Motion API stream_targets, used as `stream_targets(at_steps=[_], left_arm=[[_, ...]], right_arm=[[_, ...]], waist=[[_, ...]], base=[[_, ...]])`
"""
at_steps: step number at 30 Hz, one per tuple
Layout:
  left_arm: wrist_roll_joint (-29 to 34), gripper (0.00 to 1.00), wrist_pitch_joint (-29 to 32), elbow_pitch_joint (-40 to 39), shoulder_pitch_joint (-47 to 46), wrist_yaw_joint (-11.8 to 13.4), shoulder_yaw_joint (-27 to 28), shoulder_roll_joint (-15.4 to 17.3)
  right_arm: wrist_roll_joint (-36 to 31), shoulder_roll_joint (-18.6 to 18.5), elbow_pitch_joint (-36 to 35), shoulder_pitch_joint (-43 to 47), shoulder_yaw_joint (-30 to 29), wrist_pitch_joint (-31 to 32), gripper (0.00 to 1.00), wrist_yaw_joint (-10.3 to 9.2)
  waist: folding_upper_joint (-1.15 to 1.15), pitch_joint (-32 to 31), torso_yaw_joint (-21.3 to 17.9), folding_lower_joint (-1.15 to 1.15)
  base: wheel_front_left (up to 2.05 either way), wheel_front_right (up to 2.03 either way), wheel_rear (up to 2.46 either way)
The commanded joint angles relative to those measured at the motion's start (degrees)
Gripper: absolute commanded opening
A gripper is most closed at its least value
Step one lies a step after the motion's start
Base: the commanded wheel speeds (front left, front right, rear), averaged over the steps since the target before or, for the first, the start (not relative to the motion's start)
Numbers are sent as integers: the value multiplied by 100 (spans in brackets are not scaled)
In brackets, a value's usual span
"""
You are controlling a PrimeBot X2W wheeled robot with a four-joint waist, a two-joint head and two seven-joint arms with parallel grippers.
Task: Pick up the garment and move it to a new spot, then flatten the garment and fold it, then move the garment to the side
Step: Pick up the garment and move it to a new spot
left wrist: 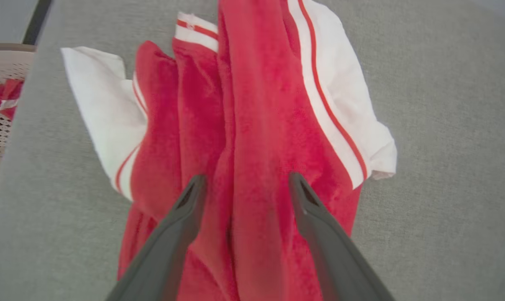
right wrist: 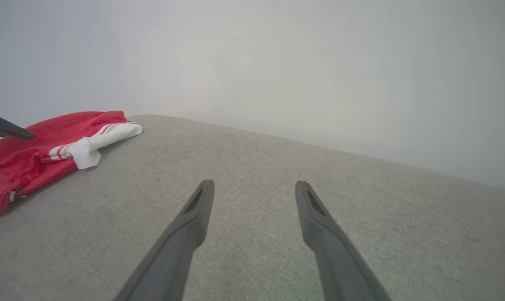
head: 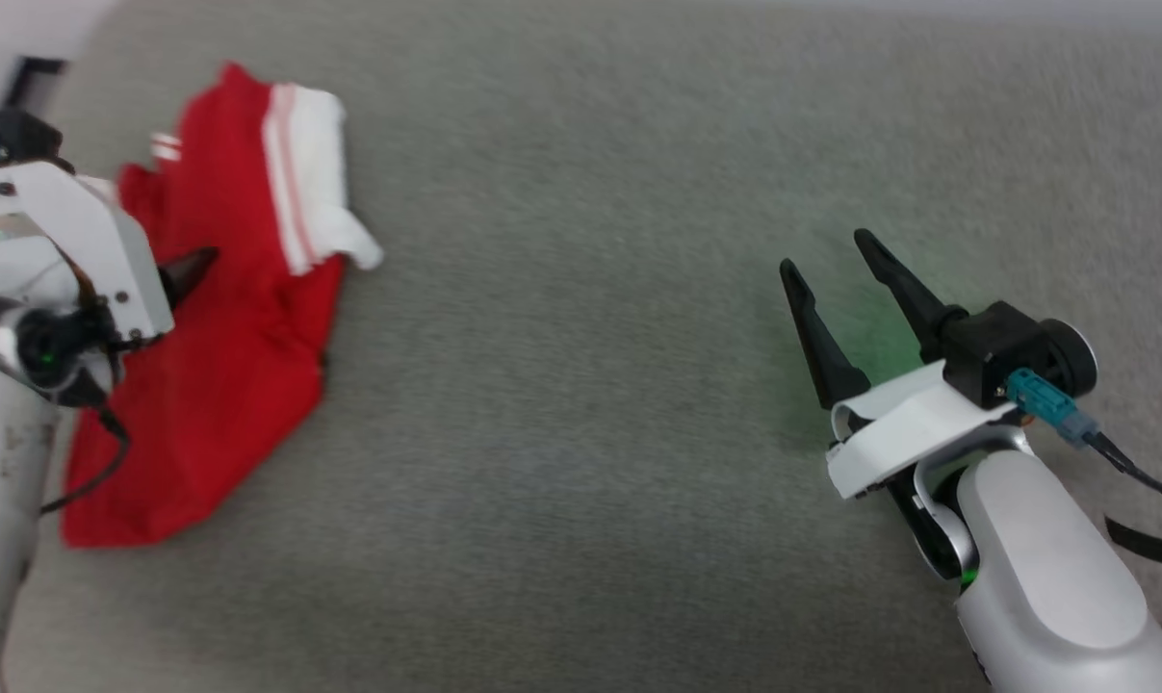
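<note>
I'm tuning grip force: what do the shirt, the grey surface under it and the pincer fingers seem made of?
Shirt: soft knit cloth, matte, slightly fuzzy; it bunches in loose folds.
Surface: grey woven or felt-like covering, matte, with a fine grain; what lies beneath is hidden.
Fingers: dark, smooth, matte, likely moulded plastic, though coated metal is possible.

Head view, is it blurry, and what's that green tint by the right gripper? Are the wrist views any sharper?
Head view: soft throughout, most at the garment; a green glow tints the grey surface beside the right gripper. Left wrist view: sharper, the garment's folds show clearly. Right wrist view: weave crisp, backdrop a pale haze.
</note>
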Motion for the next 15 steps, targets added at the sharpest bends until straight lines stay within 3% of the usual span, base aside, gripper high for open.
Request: stream_targets(at_steps=[1, 8, 10, 11, 13, 15], left_arm=[[-126, 100, 116, -43, -52, 3, -37, 32], [-759, 98, 670, 32, 112, 2, -181, 128], [-871, 79, 774, 81, 188, 3, -264, 37], [-963, 76, 828, 111, 209, 3, -265, 8], [-1065, 45, 876, 92, 275, 2, -335, -54], [-1123, 0, 787, 15, 340, 2, -426, -52]], right_arm=[[40, 14, -33, -112, 17, -3, 100, -8], [83, -20, -128, -273, 101, -3, 100, -8], [94, -32, -138, -284, 101, -3, 100, -8], [98, -31, -136, -303, 105, -3, 100, -8], [88, -10, -142, -351, 121, -3, 100, -8], [89, 4, -155, -373, 147, -3, 100, -8]], waist=[[0, 578, -542, 0], [0, 964, -777, 0], [0, 984, -787, 0], [0, 1004, -789, 0], [0, 1003, -781, 0], [0, 965, -752, 0]], base=[[0, 0, 0], [0, 0, 0], [0, 0, 0], [0, 0, 0], [0, 0, 0], [0, 0, 0]])
